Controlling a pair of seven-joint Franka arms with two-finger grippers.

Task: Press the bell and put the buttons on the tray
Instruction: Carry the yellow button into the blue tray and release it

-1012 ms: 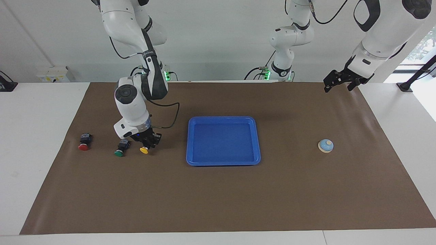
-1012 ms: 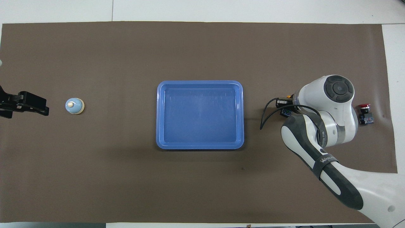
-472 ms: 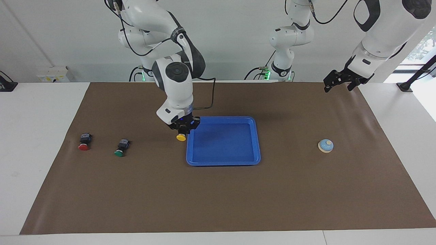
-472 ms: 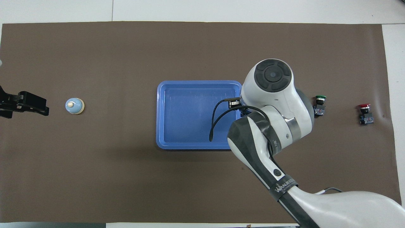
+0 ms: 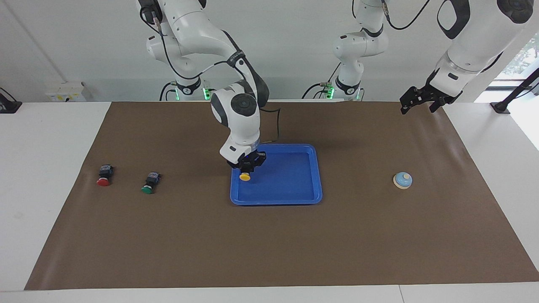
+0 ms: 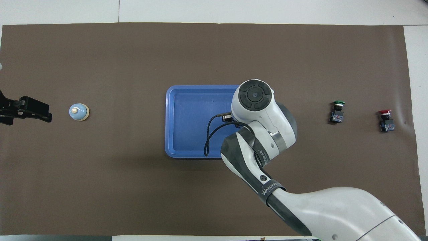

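My right gripper (image 5: 246,168) is shut on the yellow button (image 5: 244,177) and holds it on its side just over the blue tray (image 5: 294,185), at the tray's end toward the right arm. From overhead the right arm's wrist (image 6: 255,97) hides that button and covers part of the tray (image 6: 187,120). The green button (image 5: 147,183) (image 6: 337,111) and the red button (image 5: 103,176) (image 6: 386,119) lie on the mat toward the right arm's end. The light-blue bell (image 5: 403,180) (image 6: 79,111) sits toward the left arm's end. My left gripper (image 5: 419,105) (image 6: 26,112) waits open, raised above the mat's edge.
A brown mat (image 5: 269,244) covers the white table (image 5: 46,168). A black cable loops from the right wrist over the tray (image 6: 209,137). The left arm's base (image 5: 349,84) stands at the robots' edge of the table.
My right gripper has carried the yellow button from beside the green button across to the tray. The left arm has not moved.
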